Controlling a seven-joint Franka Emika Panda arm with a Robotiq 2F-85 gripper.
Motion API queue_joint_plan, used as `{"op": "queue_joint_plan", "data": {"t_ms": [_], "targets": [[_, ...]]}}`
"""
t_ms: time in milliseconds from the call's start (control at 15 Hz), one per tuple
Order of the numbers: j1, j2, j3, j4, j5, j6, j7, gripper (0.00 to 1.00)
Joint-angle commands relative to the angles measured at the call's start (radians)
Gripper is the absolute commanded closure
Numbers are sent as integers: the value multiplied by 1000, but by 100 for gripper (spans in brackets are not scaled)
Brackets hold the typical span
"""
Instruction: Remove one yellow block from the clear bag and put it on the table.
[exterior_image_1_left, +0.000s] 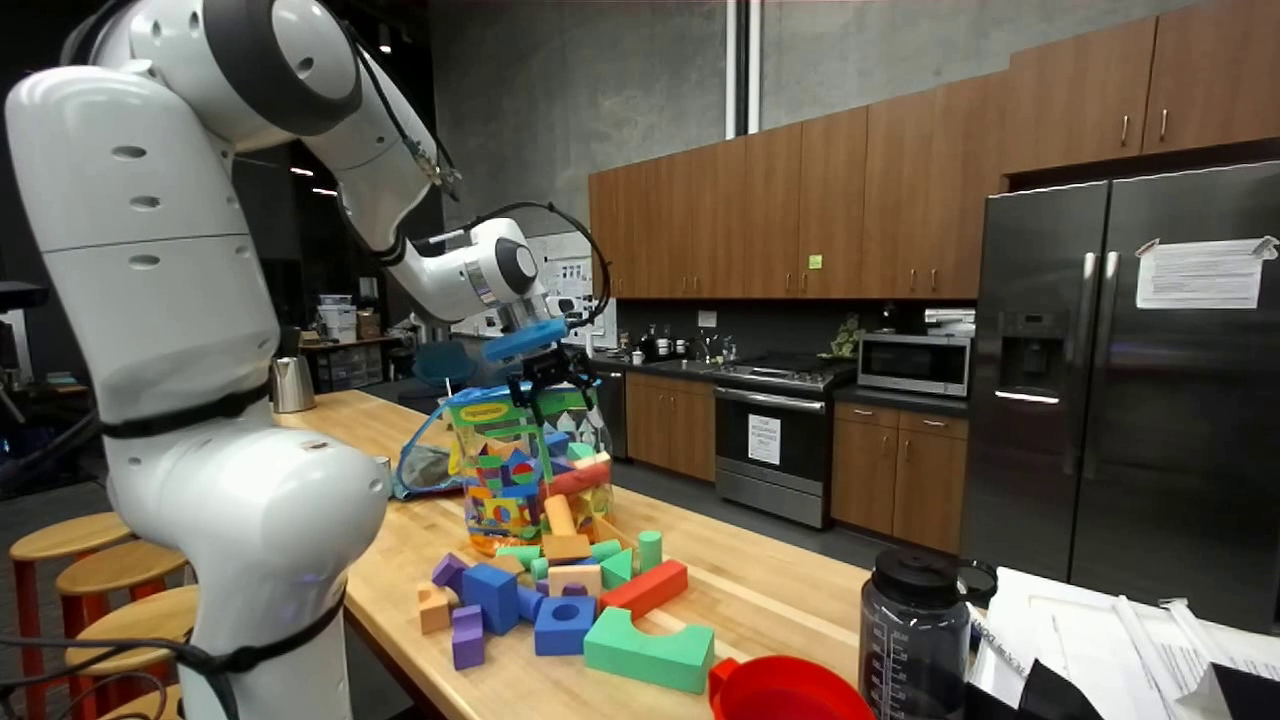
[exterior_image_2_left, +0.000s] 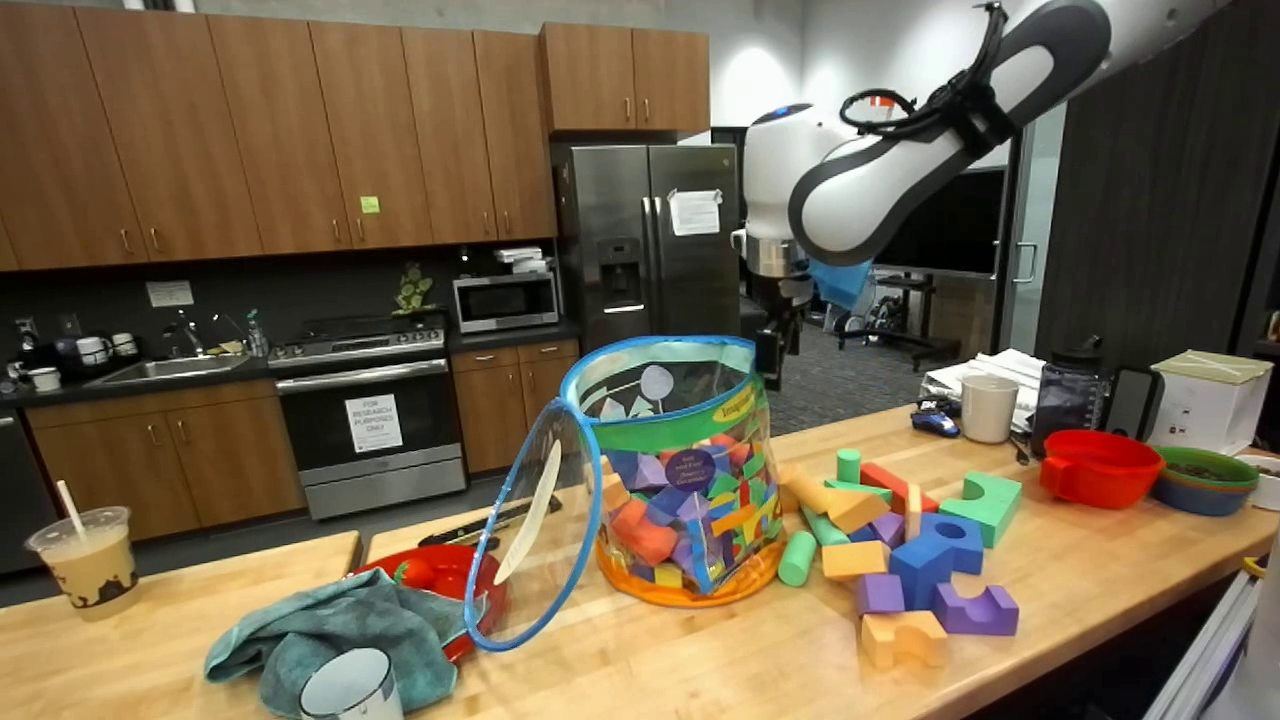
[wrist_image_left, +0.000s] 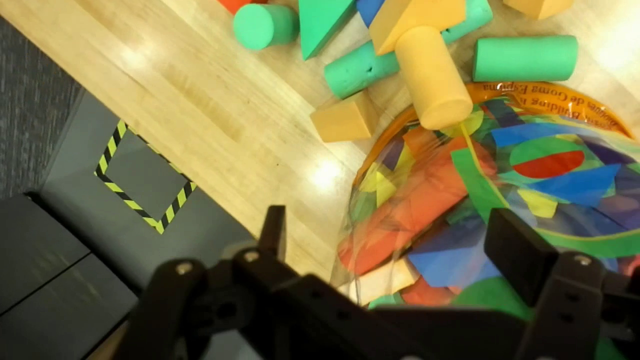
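The clear bag (exterior_image_1_left: 480, 470) stands upright on the light wooden table (exterior_image_1_left: 780, 580), full of many-coloured blocks; it also shows in an exterior view (exterior_image_2_left: 735, 535) with its round lid folded open. A yellow block (exterior_image_2_left: 668, 574) shows low through its wall. In the wrist view, yellow pieces (wrist_image_left: 384, 187) show through the clear bag (wrist_image_left: 350, 280); I cannot tell blocks from print. My gripper (wrist_image_left: 397, 232) is open and empty, pointing down near the bag's rim. One finger is over the bag, the other over the table. The gripper shows in both exterior views (exterior_image_1_left: 562, 398) (exterior_image_2_left: 775, 360).
Loose blocks (exterior_image_1_left: 565, 625) in orange, green, blue, purple and red lie beside the bag. A red cup (exterior_image_1_left: 790, 690) and a dark bottle (exterior_image_1_left: 915, 640) stand beyond them. A teal towel (exterior_image_2_left: 330, 630) and red dish (exterior_image_2_left: 490, 600) lie by the open lid (exterior_image_2_left: 575, 570).
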Motion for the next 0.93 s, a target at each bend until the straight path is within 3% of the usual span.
{"op": "queue_joint_plan", "data": {"t_ms": [0, 467, 867], "targets": [[15, 26, -18, 120, 5, -101, -93, 0], [25, 55, -15, 230, -5, -176, -166, 0], [36, 58, -13, 226, -6, -151, -143, 0]]}}
